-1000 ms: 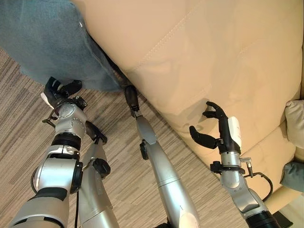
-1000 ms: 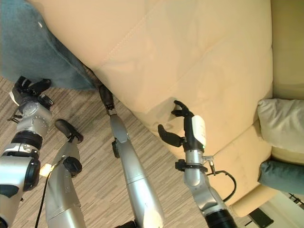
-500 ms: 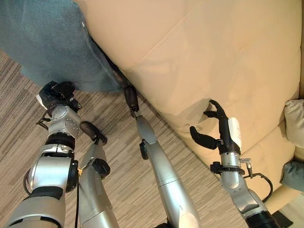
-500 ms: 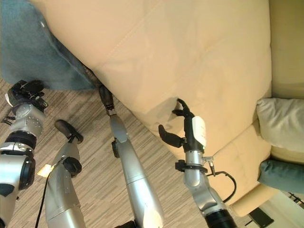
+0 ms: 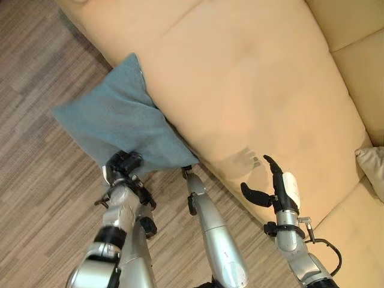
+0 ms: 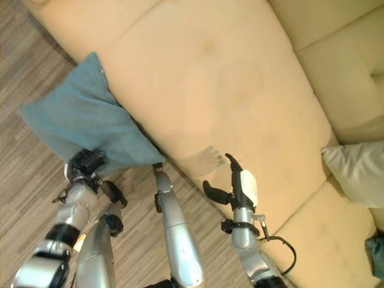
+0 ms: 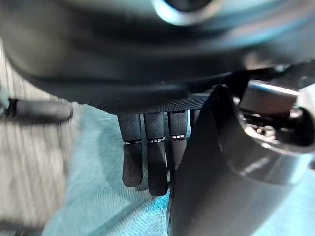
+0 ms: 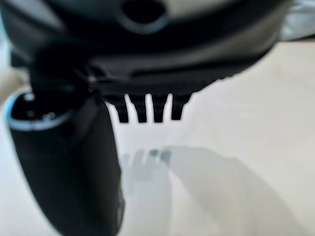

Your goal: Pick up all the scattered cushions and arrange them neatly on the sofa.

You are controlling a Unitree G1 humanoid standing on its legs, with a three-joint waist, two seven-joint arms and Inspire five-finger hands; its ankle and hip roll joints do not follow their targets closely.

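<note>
A blue cushion (image 5: 117,123) hangs half over the wooden floor and leans against the front edge of the beige sofa (image 5: 252,78). My left hand (image 5: 123,163) is at the cushion's lower edge, with its fingers (image 7: 147,164) curled into the blue cloth. My right hand (image 5: 273,189) hovers open over the sofa seat, its fingers (image 8: 147,110) straight and holding nothing; its shadow falls on the leather just ahead.
A cream cushion (image 6: 357,174) lies on the sofa seat at the far right, and a corner of another teal cushion (image 6: 377,247) shows below it. Striped wooden floor (image 5: 42,192) runs along the sofa's front on the left.
The camera has moved and the view now takes in more of the sofa. My left hand went from open beside the blue cushion to curled on its lower edge. The right hand stays open.
</note>
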